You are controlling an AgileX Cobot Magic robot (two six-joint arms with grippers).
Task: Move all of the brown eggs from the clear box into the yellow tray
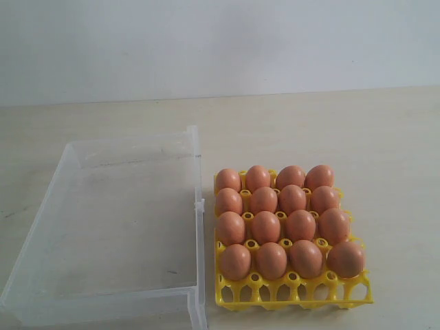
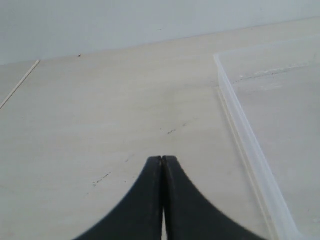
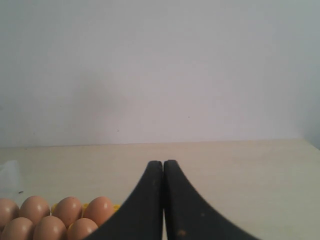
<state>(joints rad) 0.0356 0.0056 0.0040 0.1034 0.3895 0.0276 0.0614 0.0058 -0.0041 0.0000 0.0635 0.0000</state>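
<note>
The pale surface carries only two big things, and both lie toward its near edge. The bigger one is the clear box, on the left side, with its long axis running from the near edge to the far edge. I see no egg inside it, only the bare transparent floor. Just beside its right wall stands the yellow tray. The brown eggs sit there in four rows of four, sixteen in all, each one upright in its own cup. The row of cups nearest the near edge is free.

The left fingers are pressed together and hold nothing. They hang above the bare surface outside the box, with its low wall close on one side. The right fingers are also pressed together and empty, and a few eggs show low beside them, so the right arm is the nearer one to the tray.

In my judgement nothing is left to pick, and the task looks finished.
</note>
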